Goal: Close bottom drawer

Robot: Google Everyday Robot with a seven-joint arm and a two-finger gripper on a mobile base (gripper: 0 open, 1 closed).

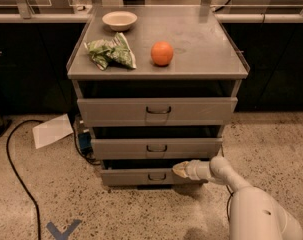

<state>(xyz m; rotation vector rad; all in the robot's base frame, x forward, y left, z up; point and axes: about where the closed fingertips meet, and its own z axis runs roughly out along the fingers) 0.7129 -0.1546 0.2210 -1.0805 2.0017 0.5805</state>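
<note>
A white sheet of paper (51,132) lay on the speckled floor left of the grey metal cabinet (201,44). On top sat a crumpled green bag (111,53), a pale shallow bowl (119,20) and an orange (162,53). The bottom drawer (131,176), lowest of three, stood slightly out. Against its front, right of the handle, pressed the white arm's gripper (179,170), its fingers drawn together.
</note>
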